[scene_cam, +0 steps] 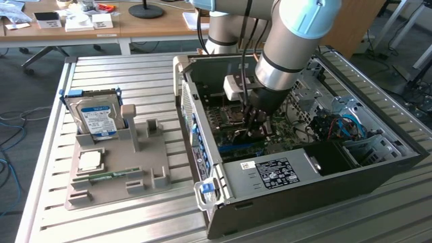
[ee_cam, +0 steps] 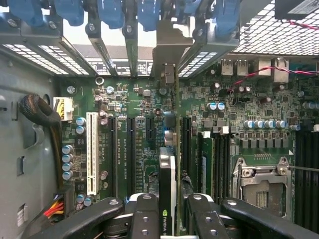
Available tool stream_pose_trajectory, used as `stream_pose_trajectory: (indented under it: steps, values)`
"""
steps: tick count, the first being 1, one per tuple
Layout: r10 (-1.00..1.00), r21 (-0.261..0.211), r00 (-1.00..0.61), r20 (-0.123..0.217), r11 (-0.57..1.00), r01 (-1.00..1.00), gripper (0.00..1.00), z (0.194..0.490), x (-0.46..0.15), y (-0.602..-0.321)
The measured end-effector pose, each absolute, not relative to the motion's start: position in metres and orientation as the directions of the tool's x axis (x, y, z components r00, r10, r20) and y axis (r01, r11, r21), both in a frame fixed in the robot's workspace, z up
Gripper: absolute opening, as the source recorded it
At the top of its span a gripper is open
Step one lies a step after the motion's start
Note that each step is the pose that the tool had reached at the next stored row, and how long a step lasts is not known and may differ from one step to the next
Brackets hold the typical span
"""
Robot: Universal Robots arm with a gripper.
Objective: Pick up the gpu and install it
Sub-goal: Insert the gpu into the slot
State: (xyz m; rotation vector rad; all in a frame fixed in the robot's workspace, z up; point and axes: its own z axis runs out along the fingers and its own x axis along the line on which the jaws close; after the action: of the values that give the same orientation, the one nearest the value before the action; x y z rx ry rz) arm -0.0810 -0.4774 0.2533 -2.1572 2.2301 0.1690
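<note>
Thick silver-grey tubular robot arm (scene_cam: 284,45) with pale blue joint caps and black rings, black cables along it, white box at the wrist, ending in black metal gripper (ee_cam: 169,219) with round screw-heads on its fingers (ee_cam: 144,216).

I see my gripper (ee_cam: 172,219) hemmed in by the open black computer case (scene_cam: 378,167): green motherboard (ee_cam: 139,99) below, white expansion slot (ee_cam: 91,152) alongside, blue slot latches (ee_cam: 109,12) ahead, braided black cable (ee_cam: 42,117) beside. Overhead stays free.
</note>
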Motion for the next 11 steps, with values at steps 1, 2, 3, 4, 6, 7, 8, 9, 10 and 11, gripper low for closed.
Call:
stream_pose_trajectory:
  steps: [1,2,3,4,6,7,8,9,10,11]
  values:
    - [-0.994,0.054,-0.038,-0.100,0.033,-0.998,0.27,0.2532,-0.0810,-0.4774]
    - [-0.994,0.054,-0.041,-0.100,0.035,-0.998,0.27,0.2532,-0.0811,-0.4773]
    - [-0.994,0.054,-0.043,-0.100,0.037,-0.998,0.27,0.2532,-0.0811,-0.4773]
    - [-0.994,0.054,-0.045,-0.099,0.039,-0.998,0.27,0.2531,-0.0812,-0.4773]
    - [-0.994,0.054,-0.047,-0.094,0.042,-0.998,0.27,0.2531,-0.0815,-0.4772]
    - [-0.995,0.054,-0.048,-0.090,0.043,-0.998,0.27,0.2531,-0.0815,-0.4773]
    - [-0.995,0.054,-0.048,-0.087,0.043,-0.998,0.27,0.2531,-0.0816,-0.4773]
    - [-0.995,0.054,-0.048,-0.085,0.044,-0.998,0.27,0.2531,-0.0817,-0.4772]
    - [-0.995,0.054,-0.049,-0.085,0.044,-0.998,0.27,0.2530,-0.0818,-0.4770]
    - [-0.995,0.054,-0.049,-0.085,0.044,-0.998,0.27,0.2529,-0.0819,-0.4768]
